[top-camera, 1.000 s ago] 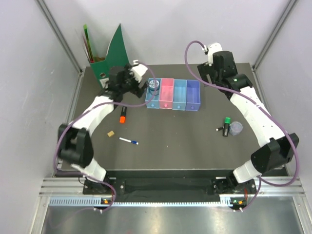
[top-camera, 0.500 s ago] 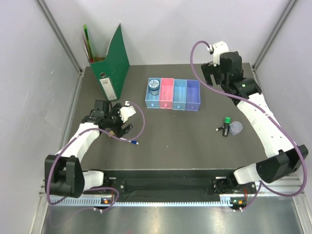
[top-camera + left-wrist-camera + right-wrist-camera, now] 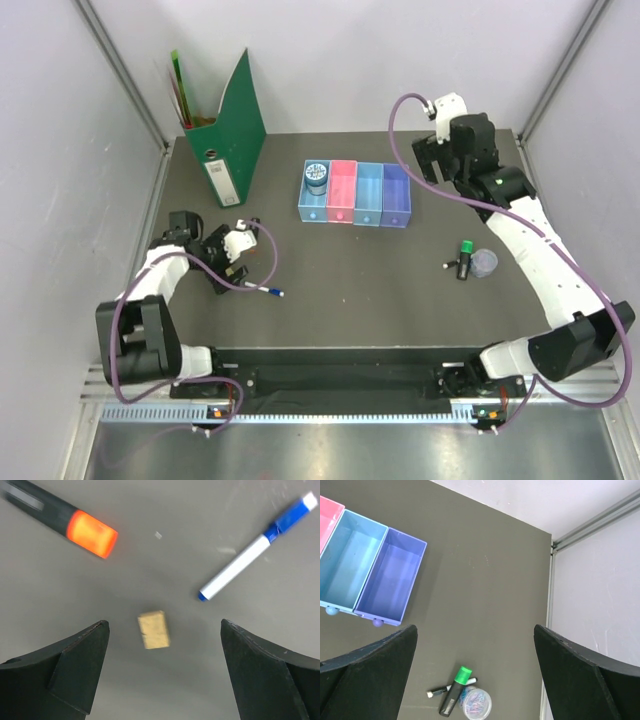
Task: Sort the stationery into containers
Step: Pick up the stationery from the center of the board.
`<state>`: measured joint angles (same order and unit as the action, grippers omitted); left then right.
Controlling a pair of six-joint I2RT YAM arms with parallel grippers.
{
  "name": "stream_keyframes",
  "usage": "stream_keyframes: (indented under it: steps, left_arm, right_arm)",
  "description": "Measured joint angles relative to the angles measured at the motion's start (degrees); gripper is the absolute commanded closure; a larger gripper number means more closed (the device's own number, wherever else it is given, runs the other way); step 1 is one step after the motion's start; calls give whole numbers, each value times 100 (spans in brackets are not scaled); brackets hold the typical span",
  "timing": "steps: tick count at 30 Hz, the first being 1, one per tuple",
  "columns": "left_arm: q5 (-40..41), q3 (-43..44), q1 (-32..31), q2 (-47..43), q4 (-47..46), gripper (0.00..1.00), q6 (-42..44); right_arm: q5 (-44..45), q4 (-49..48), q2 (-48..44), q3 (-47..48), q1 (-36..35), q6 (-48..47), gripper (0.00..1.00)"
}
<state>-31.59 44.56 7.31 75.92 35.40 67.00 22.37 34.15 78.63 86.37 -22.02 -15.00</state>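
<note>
With our left gripper [image 3: 163, 624] spread wide around the small tan block [image 3: 154, 629] on the table, the orange highlighter [image 3: 87, 532] and white pen [image 3: 235, 572] lying just beyond, we risk a crooked close that flicks the block away.

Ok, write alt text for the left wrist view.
A small tan block lies on the dark table between the fingers of the open left end effector. An orange-and-black highlighter lies upper left, a white pen with blue cap upper right.
</note>
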Motion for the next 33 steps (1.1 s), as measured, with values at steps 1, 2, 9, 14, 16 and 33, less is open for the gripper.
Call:
stream_keyframes:
  steps: [1, 2, 9, 14, 16, 33]
  left_arm:
    - [-35, 11, 79, 120, 81, 4, 111]
    - [-52, 24, 127, 232, 155, 5, 221]
    - [-81, 306, 323, 1067, 568, 11, 686]
    - [-46, 280, 358, 1086, 238, 23, 667]
    - [-24, 258, 361, 1086, 96, 26, 647]
    - [33, 214, 365, 1239, -205, 83, 564]
  right_arm:
    - [2, 2, 0, -15, 0, 0, 0]
    - [2, 7, 0, -24, 0, 0, 0]
    - [4, 20, -2, -61, 0, 0, 0]
    - [7, 28, -9, -125, 0, -2, 0]
    - [7, 31, -9, -125, 0, 0, 0]
    - [-273, 22, -107, -920, 22, -660, 0]
